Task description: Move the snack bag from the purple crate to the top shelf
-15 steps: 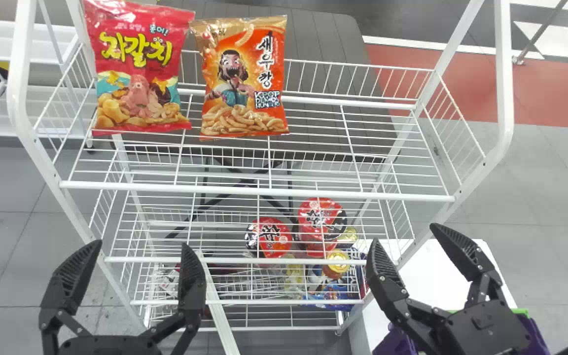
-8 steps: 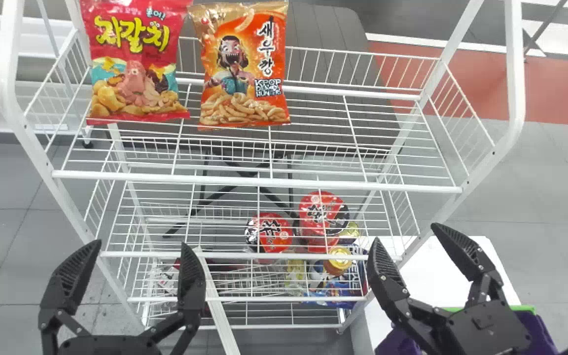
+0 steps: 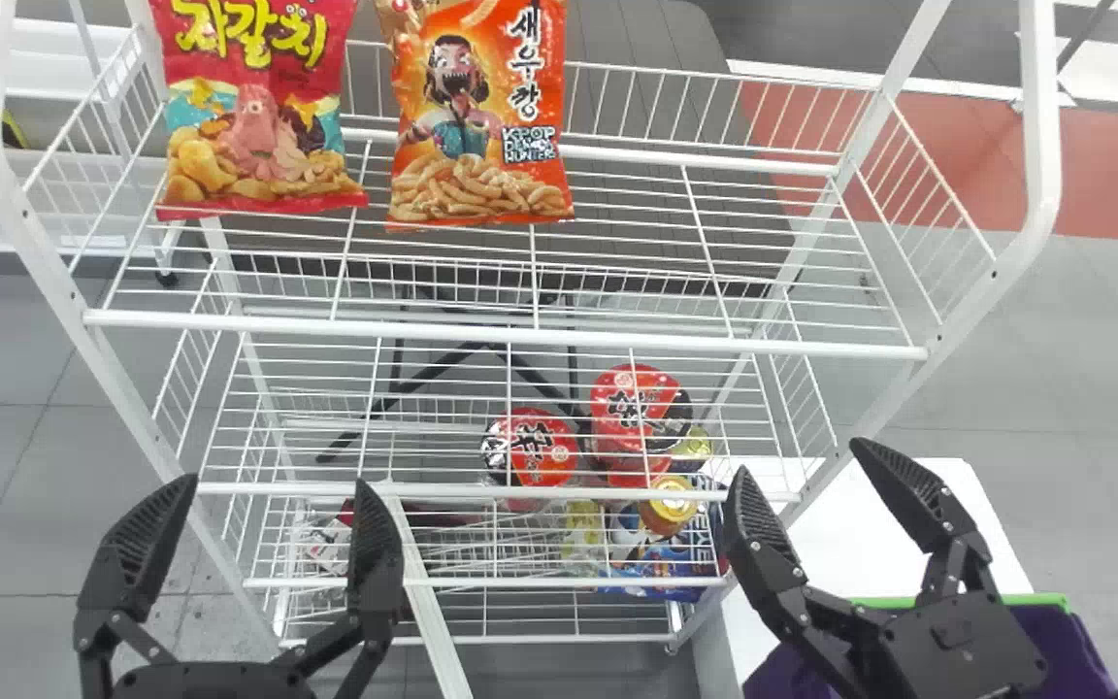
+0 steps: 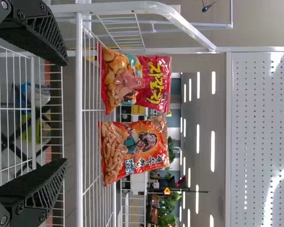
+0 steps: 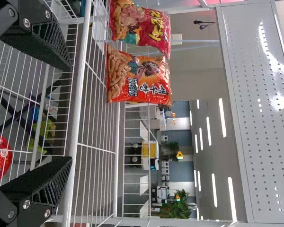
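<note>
My left gripper (image 3: 278, 482) and right gripper (image 3: 799, 460) gape wide, holding nothing. The red bag (image 3: 258, 116) and orange bag (image 3: 481, 126) stand on the top shelf (image 3: 520, 333); I can't tell if either is the task's, or what the purple crate (image 3: 1054, 636) holds. I'd expect light, slick film over brittle snacks: pinch the top seam gently.
</note>
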You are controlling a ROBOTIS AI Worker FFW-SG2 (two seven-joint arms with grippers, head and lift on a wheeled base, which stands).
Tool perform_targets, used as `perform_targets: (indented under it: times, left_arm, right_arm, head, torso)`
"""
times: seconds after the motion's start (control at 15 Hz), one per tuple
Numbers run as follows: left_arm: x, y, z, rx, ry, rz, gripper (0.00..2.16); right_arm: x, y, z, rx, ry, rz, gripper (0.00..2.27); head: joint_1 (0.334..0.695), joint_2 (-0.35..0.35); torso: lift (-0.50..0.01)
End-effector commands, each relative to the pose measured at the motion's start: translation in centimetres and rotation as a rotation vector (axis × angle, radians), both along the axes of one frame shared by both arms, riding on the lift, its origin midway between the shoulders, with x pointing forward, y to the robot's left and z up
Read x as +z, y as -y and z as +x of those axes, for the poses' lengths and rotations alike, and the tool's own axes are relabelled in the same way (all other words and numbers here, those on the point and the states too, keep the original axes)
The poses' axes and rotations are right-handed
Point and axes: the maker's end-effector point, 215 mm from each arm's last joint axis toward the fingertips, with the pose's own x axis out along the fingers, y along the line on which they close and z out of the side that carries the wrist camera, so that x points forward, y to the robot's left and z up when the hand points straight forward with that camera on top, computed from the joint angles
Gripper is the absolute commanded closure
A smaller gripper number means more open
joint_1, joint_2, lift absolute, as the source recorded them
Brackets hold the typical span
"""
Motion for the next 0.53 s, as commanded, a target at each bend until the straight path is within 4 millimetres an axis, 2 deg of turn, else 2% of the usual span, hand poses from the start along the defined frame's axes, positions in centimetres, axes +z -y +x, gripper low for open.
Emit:
perform_targets:
  times: [0.0, 0.47]
  left_arm:
    - [0.03, -0.02, 0.0, 0.0, 0.001, 0.0, 0.09]
    - [0.03, 0.15, -0.08, -0.002, 0.0, -0.003, 0.09]
  right_arm:
    - [0.22, 0.0, 0.0, 0.0, 0.007, 0.001, 0.15]
    - [0.42, 0.12, -0.14, -0.001, 0.014, 0.001, 0.15]
  head:
    - [0.695, -0.153]
    - [0.695, -0.156]
  torso:
    - [-0.147]
    - [-0.175]
